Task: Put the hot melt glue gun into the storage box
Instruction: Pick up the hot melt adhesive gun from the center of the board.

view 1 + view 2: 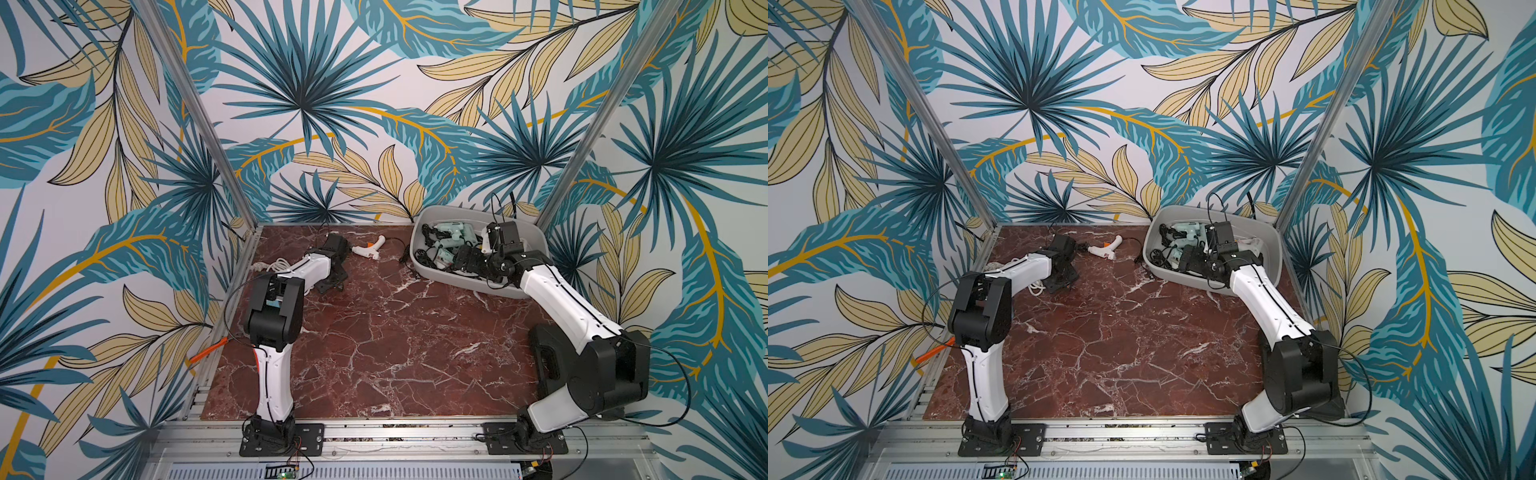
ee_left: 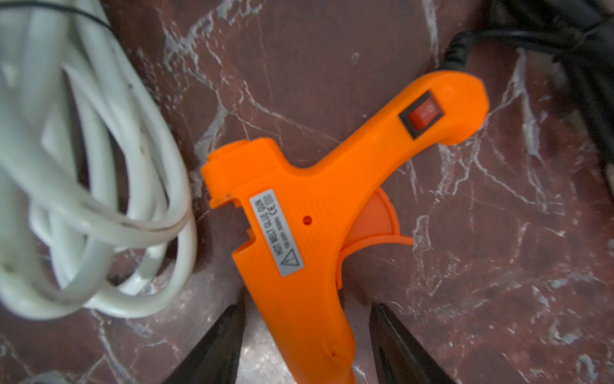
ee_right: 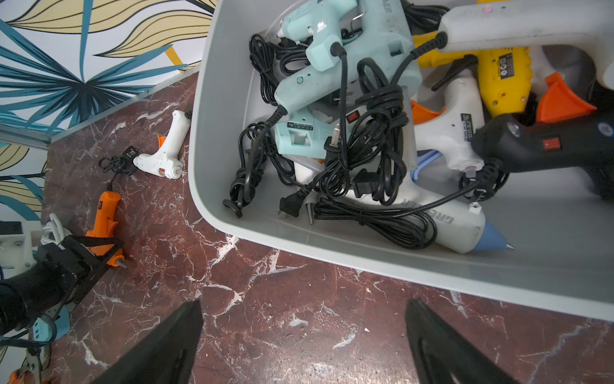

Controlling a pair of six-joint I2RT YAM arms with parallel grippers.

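**Left fingers astride the orange glue gun; lift and carry yet to be done**

Black fingers of the left gripper (image 2: 307,305) are seen closest in the left wrist view, set partly open on either side of the barrel of the orange glue gun (image 2: 299,232). One finger may be touching it, though blur leaves that unsure. A gap is seen at the other, so nothing is judged held. The gun lies flat on the table (image 1: 395,353) at about ten o'clock, just beside a white cord (image 2: 83,183).

The storage box (image 1: 453,279) stands at two o'clock, already loaded with other glue guns (image 3: 349,66) and tangled black leads (image 3: 375,133). A white glue gun (image 1: 368,246) lies on the table at twelve o'clock. Grasp, lift, carry and drop are judged yet to be done.

In both top views the orange gun is hidden beneath the left wrist; it is shown only by the wrist views. The right gripper (image 3: 304,302) is shown wide open and empty, above the table by the box's near wall.
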